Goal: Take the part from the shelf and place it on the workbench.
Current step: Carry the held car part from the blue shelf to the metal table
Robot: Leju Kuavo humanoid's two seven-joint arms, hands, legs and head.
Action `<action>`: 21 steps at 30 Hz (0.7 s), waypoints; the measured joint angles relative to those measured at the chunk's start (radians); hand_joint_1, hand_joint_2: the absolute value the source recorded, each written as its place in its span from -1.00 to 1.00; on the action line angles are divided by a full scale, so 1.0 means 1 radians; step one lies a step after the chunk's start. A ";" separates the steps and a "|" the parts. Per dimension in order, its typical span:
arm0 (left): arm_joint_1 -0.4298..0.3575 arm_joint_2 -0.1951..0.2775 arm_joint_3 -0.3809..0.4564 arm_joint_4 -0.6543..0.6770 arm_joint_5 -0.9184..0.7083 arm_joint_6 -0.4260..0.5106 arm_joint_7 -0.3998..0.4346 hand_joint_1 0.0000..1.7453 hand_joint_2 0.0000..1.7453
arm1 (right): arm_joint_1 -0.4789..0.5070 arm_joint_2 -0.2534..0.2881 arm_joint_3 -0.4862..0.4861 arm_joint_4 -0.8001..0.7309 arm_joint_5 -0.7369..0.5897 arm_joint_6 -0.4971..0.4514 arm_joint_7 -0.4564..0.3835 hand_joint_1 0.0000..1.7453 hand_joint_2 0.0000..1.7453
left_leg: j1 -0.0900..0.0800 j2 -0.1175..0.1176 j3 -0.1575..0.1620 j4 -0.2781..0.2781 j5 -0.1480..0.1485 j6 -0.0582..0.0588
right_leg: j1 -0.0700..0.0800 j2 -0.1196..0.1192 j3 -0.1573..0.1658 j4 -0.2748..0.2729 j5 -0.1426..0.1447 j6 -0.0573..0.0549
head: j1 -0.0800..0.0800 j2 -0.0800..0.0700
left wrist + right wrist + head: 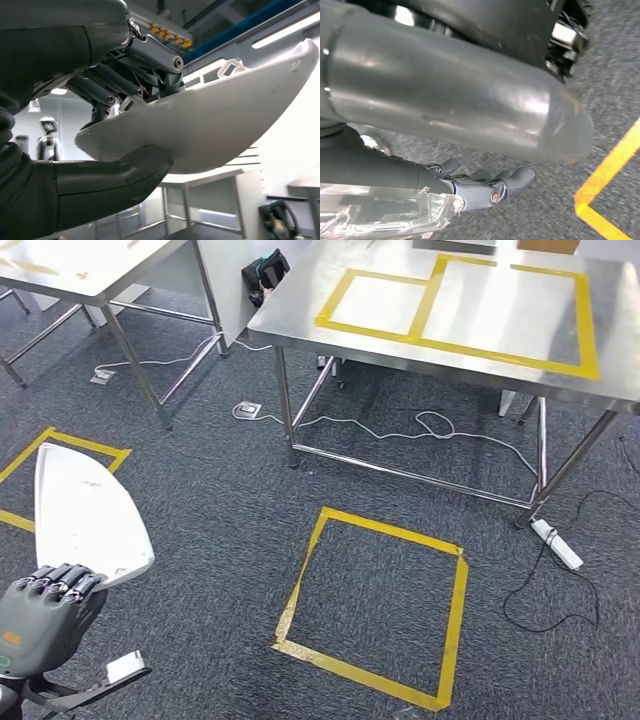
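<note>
My left hand point(45, 620) grips a white curved shell part point(83, 515) at the lower left of the head view, fingers over its near edge. In the left wrist view the thumb point(113, 177) lies under the part point(211, 125) and the darker fingers point(113, 87) clamp it from above. The steel workbench point(483, 350) with yellow tape rectangles stands ahead at the upper right. My right hand point(486, 187) hangs above the carpet with its fingers stretched out and nothing in them.
A yellow tape square point(377, 605) marks the grey carpet in front of the workbench. A white cable and power strip point(556, 543) lie under and beside the bench. A second steel table point(83, 270) stands at the upper left.
</note>
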 joint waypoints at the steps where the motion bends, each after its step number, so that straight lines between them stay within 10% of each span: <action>1: 0.000 0.002 0.000 -0.001 0.003 -0.001 -0.004 0.72 1.00 | 0.004 -0.011 -0.002 0.000 -0.003 0.011 -0.013 -1.00 -1.00 | 0.000 0.005 0.002 0.001 -0.001 -0.005 | 0.001 0.008 -0.003 0.003 0.000 -0.013 | -0.001 0.000; 4: -0.003 0.005 0.000 -0.003 0.009 -0.003 -0.009 0.72 1.00 | 0.020 -0.041 -0.007 -0.002 -0.008 0.030 -0.036 -1.00 -1.00 | 0.004 0.002 -0.003 0.019 -0.023 -0.016 | 0.001 0.030 0.000 0.004 0.004 -0.038 | -0.002 0.000; 9: -0.003 0.006 -0.001 -0.003 0.009 -0.004 -0.011 0.72 1.00 | 0.026 -0.056 -0.010 -0.003 -0.009 0.031 -0.039 -1.00 -1.00 | 0.004 -0.037 -0.122 0.278 -0.141 -0.017 | 0.003 0.076 -0.002 0.002 0.012 -0.054 | -0.004 0.000; 13: -0.002 0.006 -0.002 -0.003 0.007 -0.006 -0.011 0.72 1.00 | 0.030 -0.059 -0.011 -0.003 -0.006 0.030 -0.036 -1.00 -1.00 | 0.007 -0.074 -0.051 0.115 -0.032 -0.006 | 0.003 0.124 -0.002 0.004 0.014 -0.048 | -0.003 0.000; 17: -0.001 0.006 -0.002 -0.005 0.021 -0.016 -0.013 0.72 1.00 | 0.031 -0.063 -0.011 -0.004 -0.004 0.031 -0.036 -1.00 -1.00 | 0.007 -0.106 -0.007 0.013 -0.014 0.000 | -0.001 0.164 -0.016 -0.002 0.021 -0.020 | -0.003 0.000; 19: -0.003 0.005 -0.002 -0.006 0.040 -0.025 -0.018 0.72 1.00 | 0.037 -0.065 -0.011 -0.004 0.001 0.030 -0.035 -1.00 -1.00 | 0.006 -0.092 -0.005 0.007 -0.009 0.013 | -0.003 0.141 -0.026 0.007 0.013 -0.008 | 0.000 0.000; 21: -0.003 0.004 -0.002 -0.008 0.060 -0.035 -0.026 0.72 1.00 | 0.038 -0.067 -0.011 -0.004 0.008 0.029 -0.035 -1.00 -1.00 | 0.001 -0.084 -0.006 0.006 -0.009 0.014 | 0.001 0.092 -0.031 0.023 -0.016 -0.028 | 0.007 0.000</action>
